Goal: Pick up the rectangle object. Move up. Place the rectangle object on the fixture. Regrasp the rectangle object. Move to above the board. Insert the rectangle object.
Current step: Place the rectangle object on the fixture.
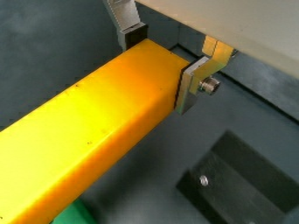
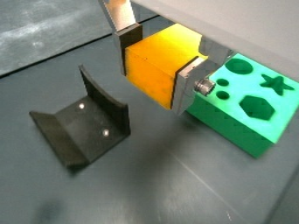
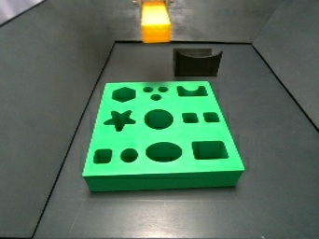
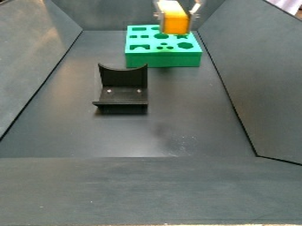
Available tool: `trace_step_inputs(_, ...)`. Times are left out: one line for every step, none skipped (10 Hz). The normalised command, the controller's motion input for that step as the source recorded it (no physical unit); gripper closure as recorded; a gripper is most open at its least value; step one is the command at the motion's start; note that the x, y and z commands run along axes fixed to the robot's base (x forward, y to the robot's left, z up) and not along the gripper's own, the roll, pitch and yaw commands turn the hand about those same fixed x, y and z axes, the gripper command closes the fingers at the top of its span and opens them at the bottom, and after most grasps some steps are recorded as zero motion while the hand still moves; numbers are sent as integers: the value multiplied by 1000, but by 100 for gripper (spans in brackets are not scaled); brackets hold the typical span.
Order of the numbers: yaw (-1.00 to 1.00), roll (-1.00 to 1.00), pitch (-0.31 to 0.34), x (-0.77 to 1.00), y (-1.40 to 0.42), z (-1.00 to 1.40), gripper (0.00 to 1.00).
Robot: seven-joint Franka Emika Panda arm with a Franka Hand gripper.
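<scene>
The rectangle object is a long orange-yellow block, held off the floor with my gripper shut on one end of it. Both wrist views show a silver finger pressed against each side of the block. In a side view the block hangs high, beyond the far edge of the green board and to the left of the black fixture. From the opposite side the block and gripper appear above the board, with the fixture empty on the floor.
The board has star, hexagon, round and square holes. The fixture lies below and beside the held block, also seen as a dark bracket. Sloping dark walls enclose the floor on both sides.
</scene>
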Motion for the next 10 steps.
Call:
trace_step_inputs(29, -8, 23, 852, -163, -58, 100)
trace_step_inputs(30, 7, 33, 730, -107, -42, 100)
trace_step_inputs(35, 26, 51, 571, -61, -27, 100)
trace_step_inputs(36, 33, 63, 493, -50, -24, 100)
trace_step_inputs(-67, -1000, 132, 1000, 836, 277, 100)
trace_step_inputs(-72, -1000, 144, 1000, 900, 300, 100)
trace_step_inputs(-99, -1000, 152, 1000, 859, 230, 100)
trace_step_inputs(-106, -1000, 154, 916, 679, 115, 100)
trace_step_inputs(-117, -1000, 162, 826, 505, 70, 100)
trace_step_inputs(-132, -994, 168, 738, 335, 45, 100)
